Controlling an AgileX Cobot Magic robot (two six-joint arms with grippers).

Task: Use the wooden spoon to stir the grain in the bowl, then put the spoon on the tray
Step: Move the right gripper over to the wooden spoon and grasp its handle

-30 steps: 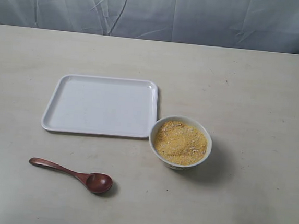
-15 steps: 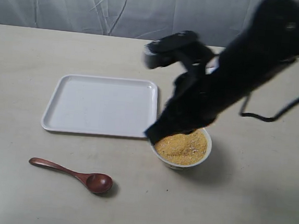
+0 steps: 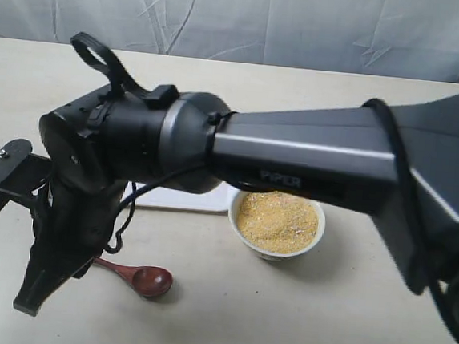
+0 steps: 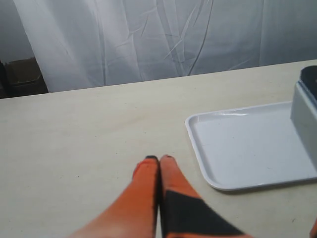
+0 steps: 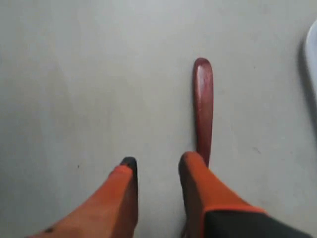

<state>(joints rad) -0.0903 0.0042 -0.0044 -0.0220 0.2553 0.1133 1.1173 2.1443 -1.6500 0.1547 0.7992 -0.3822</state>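
The wooden spoon lies on the table in front of the tray; only its oval bowl and a bit of handle show past the arm. My right gripper has reached across and points down at the spoon's handle end. In the right wrist view the right gripper is open, and the handle runs on past one fingertip, not between the fingers. The white bowl holds yellow grain. The tray is mostly hidden by the arm. My left gripper is shut and empty, away from the tray.
The big black right arm stretches from the right edge across the tray and over the table's left half. A white curtain hangs behind the table. A grey part of the right arm stands over the tray's edge.
The right arm came in from the right, passed over the bowl and now hangs over the spoon's handle at the left. Spoon, bowl and tray have not moved.
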